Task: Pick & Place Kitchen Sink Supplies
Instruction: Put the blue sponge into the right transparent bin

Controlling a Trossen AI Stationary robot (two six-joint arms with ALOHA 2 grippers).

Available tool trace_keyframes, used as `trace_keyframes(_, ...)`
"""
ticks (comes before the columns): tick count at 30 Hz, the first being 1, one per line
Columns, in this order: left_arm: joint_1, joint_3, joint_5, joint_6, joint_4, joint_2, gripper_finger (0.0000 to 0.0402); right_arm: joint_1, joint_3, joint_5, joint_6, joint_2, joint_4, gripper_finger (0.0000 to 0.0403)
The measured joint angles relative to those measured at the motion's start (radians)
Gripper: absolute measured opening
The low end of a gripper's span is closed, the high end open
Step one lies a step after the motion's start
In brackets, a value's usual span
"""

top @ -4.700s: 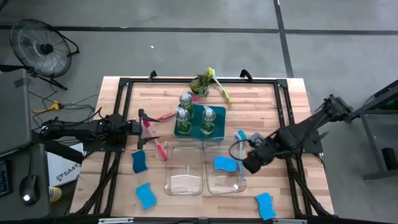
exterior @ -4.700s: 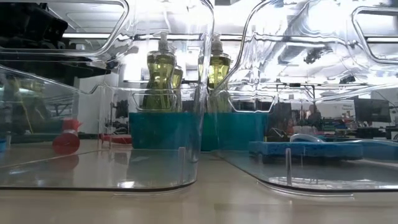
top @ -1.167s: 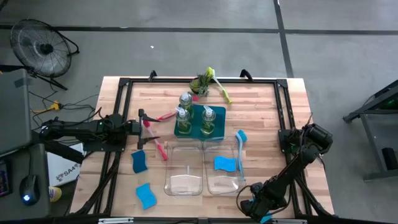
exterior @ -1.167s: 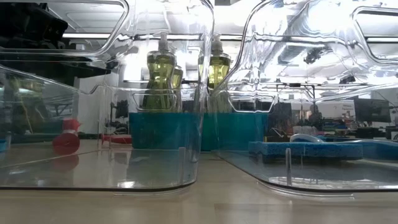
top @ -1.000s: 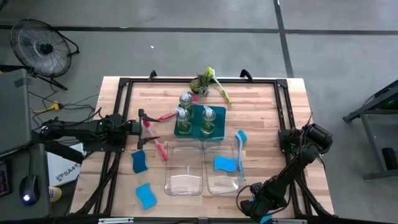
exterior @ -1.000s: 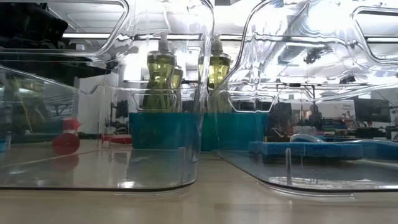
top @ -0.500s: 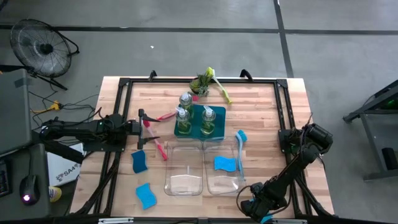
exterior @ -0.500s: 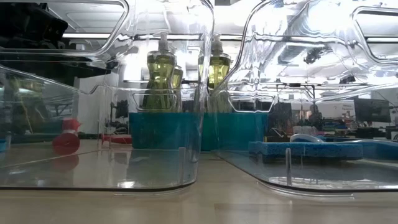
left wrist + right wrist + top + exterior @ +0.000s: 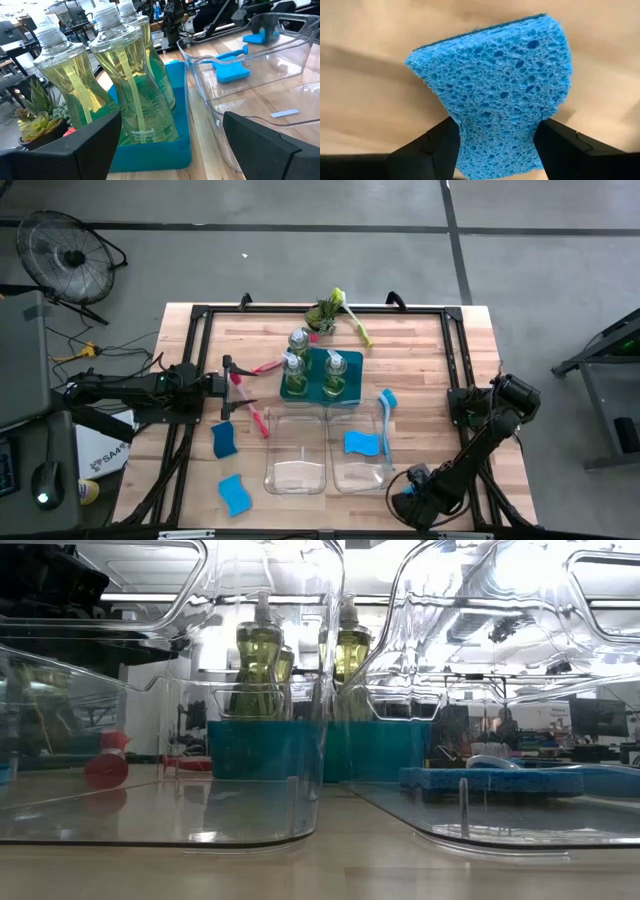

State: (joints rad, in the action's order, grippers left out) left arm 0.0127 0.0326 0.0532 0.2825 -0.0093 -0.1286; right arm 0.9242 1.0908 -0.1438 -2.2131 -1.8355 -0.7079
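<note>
My right gripper (image 9: 408,498) is over the table's near right corner, pointing down, shut on a blue sponge (image 9: 500,95). Another sponge (image 9: 362,444) lies in the right clear bin, and two more (image 9: 223,439) (image 9: 235,493) lie on the wood at the near left. Three soap bottles (image 9: 130,85) stand on the teal tray (image 9: 320,388). A blue brush (image 9: 386,420) lies along the right bin's right side, and a red brush (image 9: 255,415) lies left of the bins. My left gripper (image 9: 240,385) waits open at the left, facing the bottles. My right gripper pinches the sponge between its two fingers (image 9: 427,147), one on each of its narrow side edges (image 9: 462,132) near the end closest to the wrist. The fingers come from above, pointing down. The sponge juts out past the fingertips, still on the wood.
Two clear bins (image 9: 296,450) (image 9: 355,465) stand side by side at the near middle. A small potted plant (image 9: 322,313) and a yellow-green brush (image 9: 350,318) are at the far edge. A black frame (image 9: 455,380) runs around the tabletop.
My right gripper has come down from beside the right bin to the near right corner and closed on the blue sponge there. My left arm has kept still.
</note>
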Motion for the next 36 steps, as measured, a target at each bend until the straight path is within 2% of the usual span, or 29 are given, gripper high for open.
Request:
trace_keyframes(6, 0.000, 0.000, 0.000, 0.000, 0.000, 0.000, 0.0344, 0.008, 0.002, 0.018, 0.013, 0.082, -0.045, 0.0223)
trace_keyframes(16, 0.000, 0.000, 0.000, 0.000, 0.000, 0.000, 0.0344, 0.006, 0.004, 0.177, 0.107, 0.266, -0.116, 0.0223)
trace_keyframes(28, 0.000, 0.000, 0.000, 0.000, 0.000, 0.000, 0.0344, -0.095, 0.006, 0.434, 0.407, 0.477, -0.140, 0.0223)
trace_keyframes(36, 0.000, 0.000, 0.000, 0.000, 0.000, 0.000, 0.0344, -0.260, 0.006, 0.439, 0.666, 0.539, -0.134, 0.0224)
